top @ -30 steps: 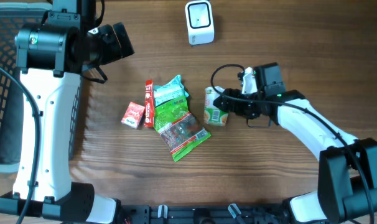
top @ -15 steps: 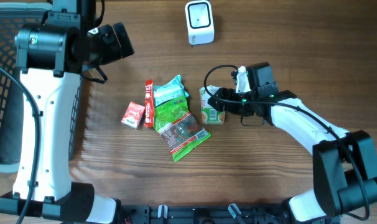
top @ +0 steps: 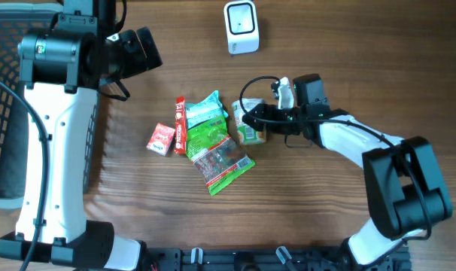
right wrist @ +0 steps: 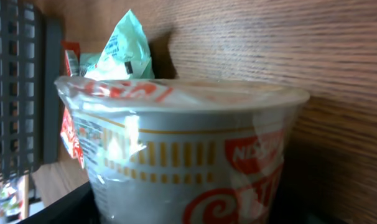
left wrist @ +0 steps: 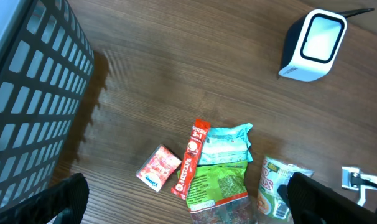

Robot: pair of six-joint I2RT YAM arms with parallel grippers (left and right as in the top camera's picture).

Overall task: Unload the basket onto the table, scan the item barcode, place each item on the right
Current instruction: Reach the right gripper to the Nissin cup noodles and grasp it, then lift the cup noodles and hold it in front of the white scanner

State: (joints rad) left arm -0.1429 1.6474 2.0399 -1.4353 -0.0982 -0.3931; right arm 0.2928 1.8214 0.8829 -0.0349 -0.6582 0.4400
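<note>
The item, a noodle cup (top: 245,129) wrapped in clear film, lies on its side at mid-table, right of a pile of snack packets. My right gripper (top: 253,120) is shut on it, one finger on either side. In the right wrist view the cup (right wrist: 182,149) fills the frame between the dark fingers (right wrist: 55,210). The white barcode scanner (top: 241,27) stands at the table's far edge, apart from the cup. My left gripper (top: 141,49) hangs high over the far left, open and empty. Its view shows the scanner (left wrist: 313,45) and the cup (left wrist: 277,183).
A red box (top: 161,139), a red Nescafe stick (top: 180,125), a teal packet (top: 207,110) and a green bag (top: 215,149) lie just left of the cup. A black mesh basket (top: 2,90) stands at the left edge.
My right gripper has moved left and slightly toward the far edge with the noodle cup, bringing it up against the snack pile. The left arm has not moved.
</note>
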